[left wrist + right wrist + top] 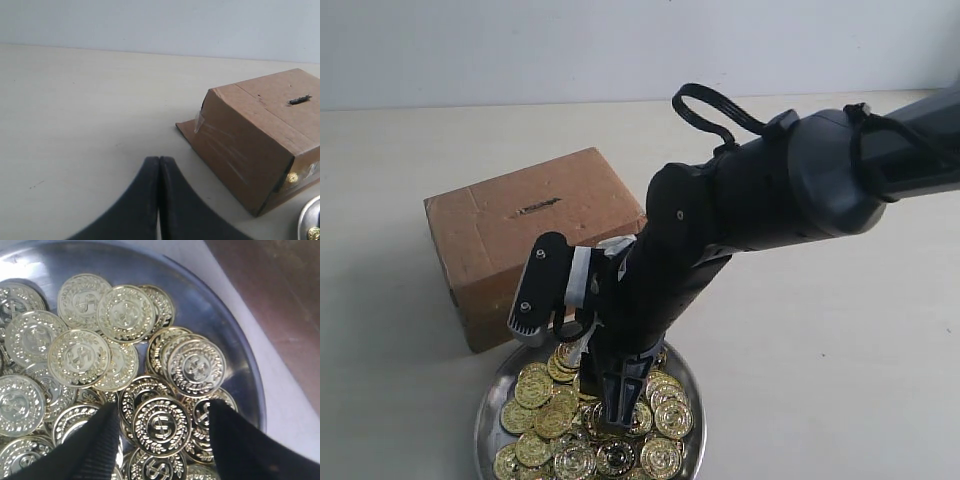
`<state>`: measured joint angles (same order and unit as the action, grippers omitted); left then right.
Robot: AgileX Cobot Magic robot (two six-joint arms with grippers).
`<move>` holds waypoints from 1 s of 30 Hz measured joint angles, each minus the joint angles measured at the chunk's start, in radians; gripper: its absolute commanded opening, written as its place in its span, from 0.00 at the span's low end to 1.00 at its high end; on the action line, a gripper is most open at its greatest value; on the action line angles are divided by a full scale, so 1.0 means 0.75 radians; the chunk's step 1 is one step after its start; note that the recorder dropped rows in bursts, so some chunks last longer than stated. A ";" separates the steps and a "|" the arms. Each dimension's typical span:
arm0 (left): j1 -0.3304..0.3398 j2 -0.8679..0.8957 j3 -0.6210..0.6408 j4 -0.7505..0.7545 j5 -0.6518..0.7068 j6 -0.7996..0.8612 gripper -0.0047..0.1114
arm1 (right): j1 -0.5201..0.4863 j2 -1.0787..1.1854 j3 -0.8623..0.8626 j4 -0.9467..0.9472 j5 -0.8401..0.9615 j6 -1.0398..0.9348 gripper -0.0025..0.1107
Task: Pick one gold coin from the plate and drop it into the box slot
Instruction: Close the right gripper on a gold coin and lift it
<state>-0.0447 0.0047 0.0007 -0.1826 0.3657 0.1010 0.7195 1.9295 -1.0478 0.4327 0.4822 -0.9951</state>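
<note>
Many gold coins (pixel 125 315) lie heaped in the plate (pixel 210 305); the right gripper (pixel 163 410) hangs over them, jaws spread either side of one coin (pixel 161 427), probably to pinch it; the left gripper (pixel 159 167), pressed together and empty, idles near the box (pixel 250 145), whose slot (pixel 299 100) faces up.

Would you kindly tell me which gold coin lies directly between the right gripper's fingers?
The fully exposed dollar-sign coin centred between the two black fingers; neighbouring coins there are partly overlapped or off to one side.
</note>
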 measured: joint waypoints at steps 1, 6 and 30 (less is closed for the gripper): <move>0.000 0.000 0.000 0.000 0.000 0.000 0.04 | 0.000 0.003 0.000 0.000 -0.003 0.000 0.49; 0.000 0.000 0.000 0.000 0.000 0.000 0.04 | 0.000 0.016 0.000 0.000 -0.017 0.000 0.49; 0.000 0.000 0.000 0.000 0.000 0.000 0.04 | 0.000 0.071 -0.005 0.005 -0.046 0.000 0.44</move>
<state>-0.0447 0.0047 0.0007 -0.1826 0.3657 0.1010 0.7195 1.9831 -1.0518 0.4366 0.4475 -0.9951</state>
